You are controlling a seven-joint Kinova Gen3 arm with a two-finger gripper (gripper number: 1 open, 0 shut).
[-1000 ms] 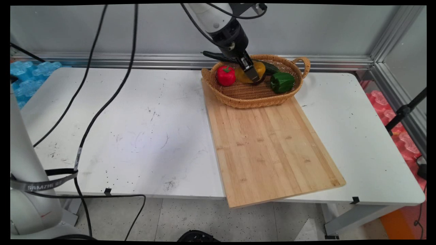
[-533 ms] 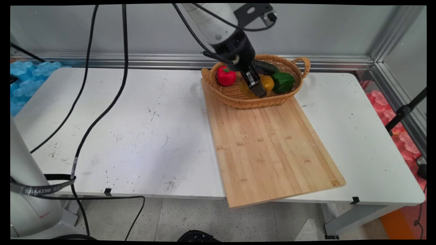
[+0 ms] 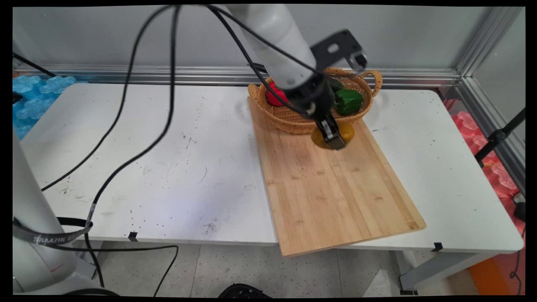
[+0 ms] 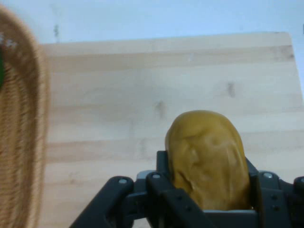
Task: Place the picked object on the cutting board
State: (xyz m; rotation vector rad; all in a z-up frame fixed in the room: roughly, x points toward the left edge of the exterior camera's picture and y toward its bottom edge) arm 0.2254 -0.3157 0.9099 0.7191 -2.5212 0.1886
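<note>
My gripper (image 3: 333, 138) is shut on a yellow bell pepper (image 3: 346, 132), held just above the far end of the wooden cutting board (image 3: 335, 184). In the hand view the yellow pepper (image 4: 206, 159) sits clamped between the two fingers (image 4: 164, 178), with the board (image 4: 142, 95) beneath it. Behind the gripper stands a woven basket (image 3: 289, 121) holding a red pepper (image 3: 273, 95), a green pepper (image 3: 349, 100) and a dark green vegetable partly hidden by the arm. The basket's rim (image 4: 21, 142) shows at the hand view's left edge.
The cutting board lies on the right half of the white table (image 3: 168, 159) and overhangs its near edge. Black cables (image 3: 138, 126) hang over the table's left half. A metal frame rail (image 3: 482, 46) runs along the wall and right side.
The gripper has lifted the yellow pepper out of the basket and carried it toward the near side, over the basket's rim, to above the board's far end.
</note>
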